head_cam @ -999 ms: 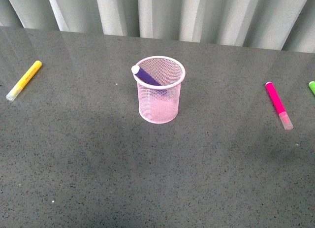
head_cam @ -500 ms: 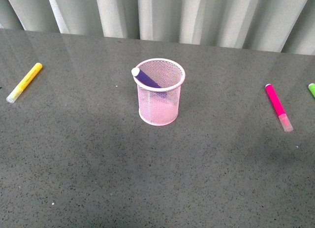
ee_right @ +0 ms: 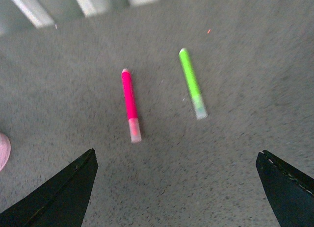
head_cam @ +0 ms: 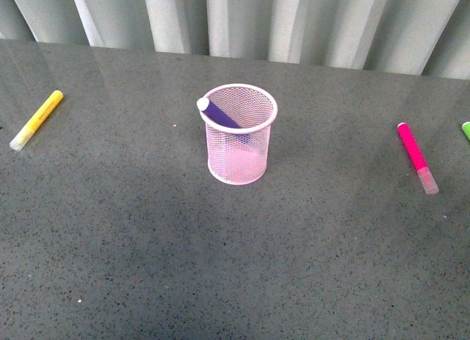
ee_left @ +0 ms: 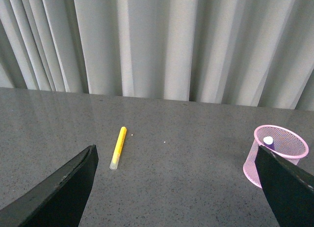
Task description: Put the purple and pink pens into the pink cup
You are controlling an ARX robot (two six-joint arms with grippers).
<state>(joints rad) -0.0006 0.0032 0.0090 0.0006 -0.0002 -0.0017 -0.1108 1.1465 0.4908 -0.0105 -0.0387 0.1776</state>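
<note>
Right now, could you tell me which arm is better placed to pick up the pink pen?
Right. The pink pen lies right of the pink cup, in the right wrist view ahead of that arm's open jaws.

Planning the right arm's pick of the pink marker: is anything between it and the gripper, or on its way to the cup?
Nothing visible does. The magenta-pink marker with clear cap lies before the open right gripper; the green marker lies beside it, apart. Only grey tabletop separates it from the pale pink wire-mesh cup.

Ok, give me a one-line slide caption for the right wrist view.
Open right gripper over the grey table, pink pen and green marker lying apart, roughly parallel.
</note>
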